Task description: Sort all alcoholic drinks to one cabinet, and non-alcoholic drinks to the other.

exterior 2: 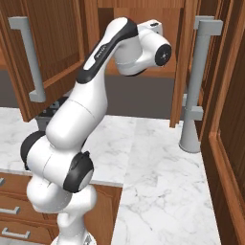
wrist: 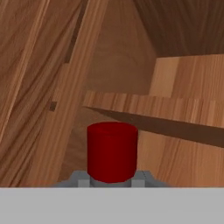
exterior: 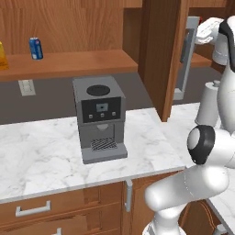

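The jaws are clenched on the grey bottle (wrist: 113,180), its red cap (wrist: 112,150) rising upright between them. The cabinet shelf (wrist: 175,109) lies just ahead and above.

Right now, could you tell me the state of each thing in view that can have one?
Squat grey bottle with red cap: upright, just below the hand camera, inside the wooden cabinet.
Small blue soda can: upright on the open shelf.
Grey coffee machine: standing on the marble counter.
Gripper: shut.
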Robot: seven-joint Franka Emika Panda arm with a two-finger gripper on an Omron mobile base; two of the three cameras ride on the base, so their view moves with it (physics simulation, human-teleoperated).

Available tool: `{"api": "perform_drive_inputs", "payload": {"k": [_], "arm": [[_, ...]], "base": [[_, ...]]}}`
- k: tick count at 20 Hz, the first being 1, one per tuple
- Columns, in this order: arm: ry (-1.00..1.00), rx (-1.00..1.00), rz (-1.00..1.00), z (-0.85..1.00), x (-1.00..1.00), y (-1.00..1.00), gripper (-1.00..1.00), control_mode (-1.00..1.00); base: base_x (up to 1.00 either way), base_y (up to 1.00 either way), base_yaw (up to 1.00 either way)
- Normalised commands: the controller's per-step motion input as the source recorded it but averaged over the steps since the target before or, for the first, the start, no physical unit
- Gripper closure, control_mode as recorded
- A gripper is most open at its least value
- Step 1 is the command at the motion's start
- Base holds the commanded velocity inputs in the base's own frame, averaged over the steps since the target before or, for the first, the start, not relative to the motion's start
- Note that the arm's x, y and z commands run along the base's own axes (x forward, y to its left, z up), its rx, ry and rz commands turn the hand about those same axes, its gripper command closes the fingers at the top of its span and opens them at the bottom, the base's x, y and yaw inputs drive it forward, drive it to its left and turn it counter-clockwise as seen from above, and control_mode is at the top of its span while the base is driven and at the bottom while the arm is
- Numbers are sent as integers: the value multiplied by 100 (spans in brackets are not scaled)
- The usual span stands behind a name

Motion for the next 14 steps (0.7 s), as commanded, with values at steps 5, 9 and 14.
{"api": "perform_drive_inputs", "payload": {"k": [5,9,14], "arm": [[1,5,3,0,6,6,100,-100],[0,7,6,0,2,0,100,-100],[0,7,7,-3,6,3,100,-100]], "base": [[0,0,0],[0,0,0],[0,0,0]]}}
